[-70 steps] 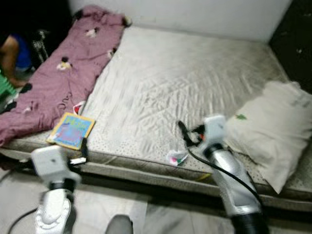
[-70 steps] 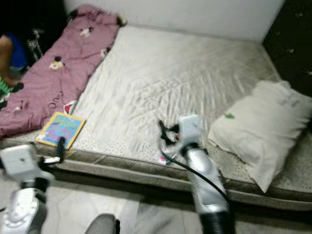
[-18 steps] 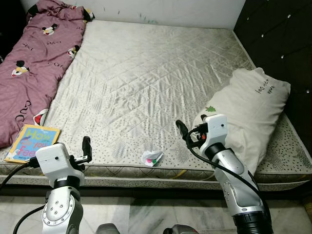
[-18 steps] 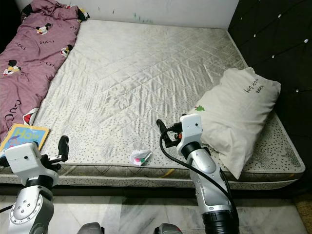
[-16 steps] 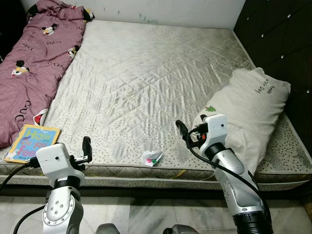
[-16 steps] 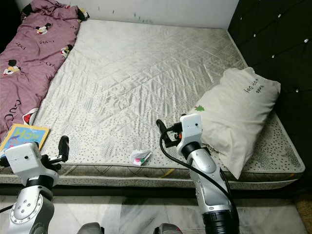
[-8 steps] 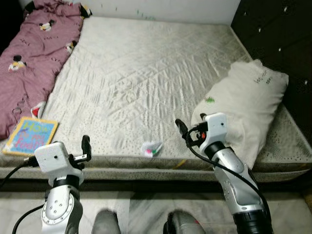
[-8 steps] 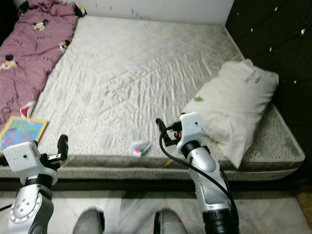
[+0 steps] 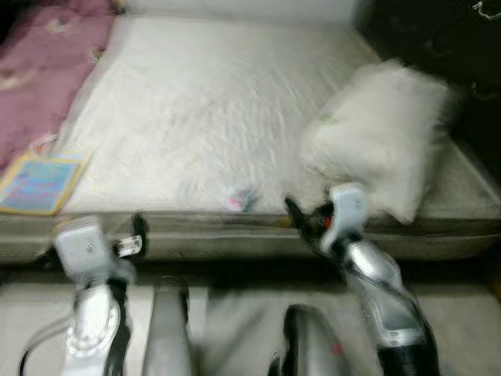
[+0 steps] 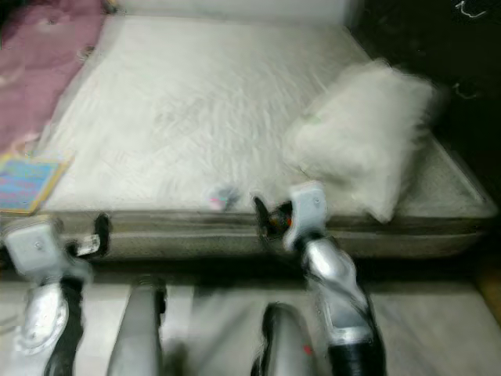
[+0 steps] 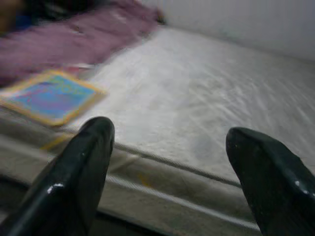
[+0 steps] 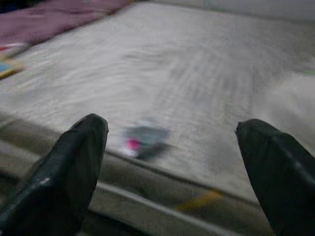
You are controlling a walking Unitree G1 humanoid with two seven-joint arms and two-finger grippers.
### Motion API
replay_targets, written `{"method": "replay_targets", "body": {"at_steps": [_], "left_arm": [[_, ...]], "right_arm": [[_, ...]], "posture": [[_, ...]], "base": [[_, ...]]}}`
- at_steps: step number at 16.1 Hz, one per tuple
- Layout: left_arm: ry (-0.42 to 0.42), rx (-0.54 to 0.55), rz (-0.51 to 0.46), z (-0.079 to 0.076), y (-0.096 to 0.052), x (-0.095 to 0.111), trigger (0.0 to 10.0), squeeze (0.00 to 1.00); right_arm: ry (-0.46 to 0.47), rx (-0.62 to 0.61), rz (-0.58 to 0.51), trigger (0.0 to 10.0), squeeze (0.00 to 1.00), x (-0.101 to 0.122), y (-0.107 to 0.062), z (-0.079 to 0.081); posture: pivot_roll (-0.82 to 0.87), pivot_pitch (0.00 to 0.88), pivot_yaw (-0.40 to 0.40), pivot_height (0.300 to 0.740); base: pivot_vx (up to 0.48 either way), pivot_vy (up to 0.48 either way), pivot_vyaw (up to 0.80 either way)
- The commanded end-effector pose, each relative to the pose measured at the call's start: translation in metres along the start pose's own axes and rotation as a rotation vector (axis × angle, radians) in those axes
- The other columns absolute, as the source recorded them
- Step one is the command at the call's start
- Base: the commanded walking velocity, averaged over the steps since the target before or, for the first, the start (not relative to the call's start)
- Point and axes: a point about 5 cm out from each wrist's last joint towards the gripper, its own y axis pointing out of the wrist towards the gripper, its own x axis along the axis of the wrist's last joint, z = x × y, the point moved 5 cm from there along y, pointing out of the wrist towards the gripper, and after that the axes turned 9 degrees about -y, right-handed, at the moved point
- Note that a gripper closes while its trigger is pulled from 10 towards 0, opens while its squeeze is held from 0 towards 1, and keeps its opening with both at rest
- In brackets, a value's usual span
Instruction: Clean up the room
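Fingers of the right tool point(image 12: 167, 177) stand wide apart with nothing between them, and they look straight at a small crumpled wrapper point(image 12: 143, 139) with a pink spot. In my judgement this is why the right arm is held forward at the height of the mattress: the wrapper is litter, so it is the likely first thing to pick in cleaning the room. In the head views the right tool point(image 9: 301, 215) is in front of the near side of the bed point(image 9: 203, 117), and the wrapper point(image 9: 239, 197) lies near it on the front edge of the mattress, not yet touched.

The left tool point(image 11: 167, 162) is also spread and empty. It is held before the bed edge, further to the left, and it faces a colourful book point(image 11: 51, 96) that lies flat at the near left corner of the mattress. A purple blanket point(image 9: 43, 74) lies along the left side of the bed behind the book, and a white pillow point(image 9: 380, 133) rests at the right side.

All pictures are blurred, so I think the robot is walking or bending; fine details of the wrapper cannot be told.
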Motion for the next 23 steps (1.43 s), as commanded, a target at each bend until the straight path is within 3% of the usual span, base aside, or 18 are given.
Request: {"method": "replay_targets", "body": {"at_steps": [1, 12, 16, 23], "left_arm": [[0.011, 0.024, 0.051, 0.006, -0.003, -0.011, 10.0, 0.0], [-0.012, 0.0, 0.052, 0.003, -0.006, -0.01, 10.0, 0.0], [-0.013, -0.011, 0.052, 0.001, -0.006, -0.01, 10.0, 0.0], [-0.015, -0.015, 0.048, 0.0, -0.003, -0.009, 10.0, 0.0]], "right_arm": [[0.023, 0.016, 0.024, 10.0, 0.0, -0.007, -0.003, 0.005], [0.026, 0.065, 0.032, 10.0, 0.0, -0.009, -0.004, 0.012], [-0.017, 0.1, 0.022, 10.0, 0.0, -0.007, -0.004, 0.018], [0.009, 0.086, 0.023, 10.0, 0.0, -0.007, -0.001, 0.015]], "posture": [[0.11, 0.133, -0.057, 0.592], [0.11, 0.142, -0.063, 0.562], [0.12, 0.138, -0.064, 0.562], [0.11, 0.146, -0.063, 0.562]], "base": [[0.0, 0.0, 0.0], [0.0, 0.0, 0.0], [0.295, 0.0, 0.35], [0.333, 0.0, 0.27]]}}
